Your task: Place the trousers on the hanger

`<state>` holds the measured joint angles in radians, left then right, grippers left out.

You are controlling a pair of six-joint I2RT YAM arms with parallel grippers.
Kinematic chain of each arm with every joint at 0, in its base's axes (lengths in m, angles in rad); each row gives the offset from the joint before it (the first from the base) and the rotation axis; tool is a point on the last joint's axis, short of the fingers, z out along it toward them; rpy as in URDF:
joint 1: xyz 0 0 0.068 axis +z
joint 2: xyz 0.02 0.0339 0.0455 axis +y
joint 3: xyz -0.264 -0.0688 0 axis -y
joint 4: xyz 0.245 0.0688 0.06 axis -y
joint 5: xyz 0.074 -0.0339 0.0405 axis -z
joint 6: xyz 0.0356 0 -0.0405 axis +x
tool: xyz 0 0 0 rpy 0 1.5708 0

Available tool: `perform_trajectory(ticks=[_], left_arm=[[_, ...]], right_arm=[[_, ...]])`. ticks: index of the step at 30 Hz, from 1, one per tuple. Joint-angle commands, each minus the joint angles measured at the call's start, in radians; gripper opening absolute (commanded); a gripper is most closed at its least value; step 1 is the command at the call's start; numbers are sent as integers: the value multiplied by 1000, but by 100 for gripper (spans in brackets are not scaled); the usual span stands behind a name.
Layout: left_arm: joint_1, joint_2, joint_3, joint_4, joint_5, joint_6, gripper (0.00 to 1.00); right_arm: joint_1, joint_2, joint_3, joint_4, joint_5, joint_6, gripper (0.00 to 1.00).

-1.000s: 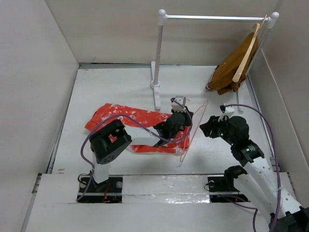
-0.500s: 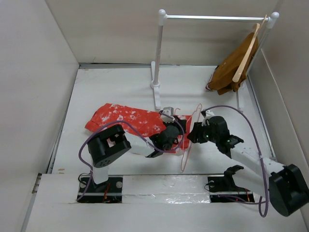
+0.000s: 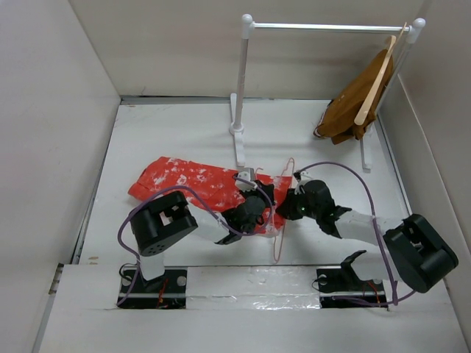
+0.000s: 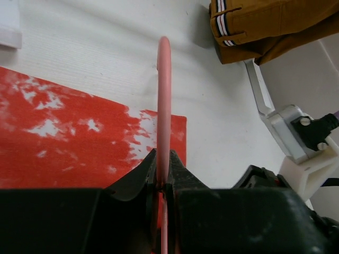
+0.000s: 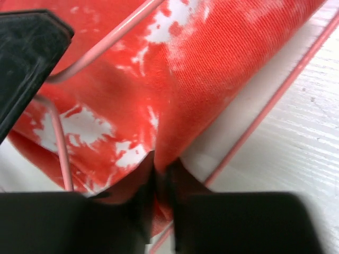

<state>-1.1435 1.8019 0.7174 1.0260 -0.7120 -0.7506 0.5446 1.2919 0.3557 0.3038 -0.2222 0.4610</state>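
The orange-red trousers [image 3: 188,181] with white splotches lie flat on the table, left of centre. The thin pale-pink hanger [image 3: 279,228] lies over their right end. My left gripper [image 3: 254,208] is shut on a rod of the hanger [image 4: 163,95], seen between its jaws in the left wrist view. My right gripper [image 3: 288,207] is shut on a fold of the trousers [image 5: 212,79] at their right edge, with hanger rods [image 5: 265,114] running beside it.
A white rail stand [image 3: 241,88] rises at the back centre. A mustard-brown garment [image 3: 352,107] hangs on a wooden hanger at the rail's right end, also visible in the left wrist view [image 4: 265,26]. White walls close in the table on three sides.
My right arm has swung in from the right and closed on the trousers' right edge. My left gripper with the hanger has shifted left and nearer.
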Motion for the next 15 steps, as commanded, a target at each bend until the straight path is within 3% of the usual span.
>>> perform_trajectory(ticks=[1, 3, 6, 15], left_arm=[[7, -71, -50, 63, -55, 71, 0], [16, -90, -85, 63, -81, 92, 0], [39, -142, -149, 57, -106, 115, 0], [60, -289, -301, -33, -194, 142, 0]], right_arm=[[18, -75, -34, 77, -3, 27, 11], [9, -179, -29, 16, 32, 19, 3], [-14, -270, 0, -135, 67, -33, 0], [-175, -482, 26, -324, 49, -137, 0]])
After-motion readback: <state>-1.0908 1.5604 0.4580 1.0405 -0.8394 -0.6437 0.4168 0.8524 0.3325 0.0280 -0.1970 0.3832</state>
